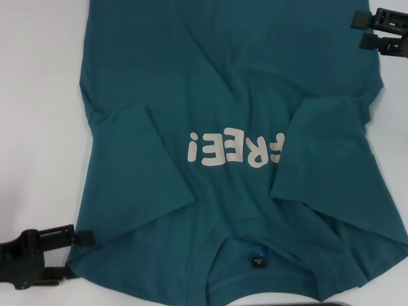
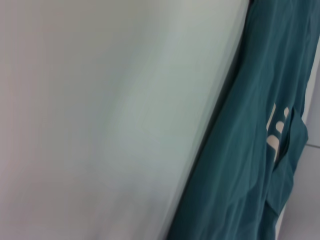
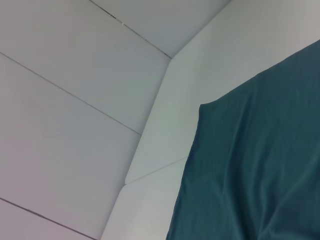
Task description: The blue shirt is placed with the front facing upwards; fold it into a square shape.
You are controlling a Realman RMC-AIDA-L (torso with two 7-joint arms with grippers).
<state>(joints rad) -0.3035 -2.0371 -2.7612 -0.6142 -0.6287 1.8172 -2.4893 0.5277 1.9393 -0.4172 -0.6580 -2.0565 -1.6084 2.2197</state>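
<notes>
The blue shirt (image 1: 236, 127) is seen from the head spread on the white table (image 1: 38, 95), both sleeves folded inward, the right one partly over the "FREE!" lettering (image 1: 236, 150); body folds remain. The left gripper (image 1: 80, 237) by the collar-end corner and the right gripper (image 1: 357, 30) by the hem are open. Only shirt, table and white wall panels are shown in the wrist views.

Left gripper (image 1: 81, 237) low at the near left of the head view, black fingers pointing right, wide apart, right gripper (image 1: 358, 30) high at the far right, two fingers pointing left, wide apart
</notes>
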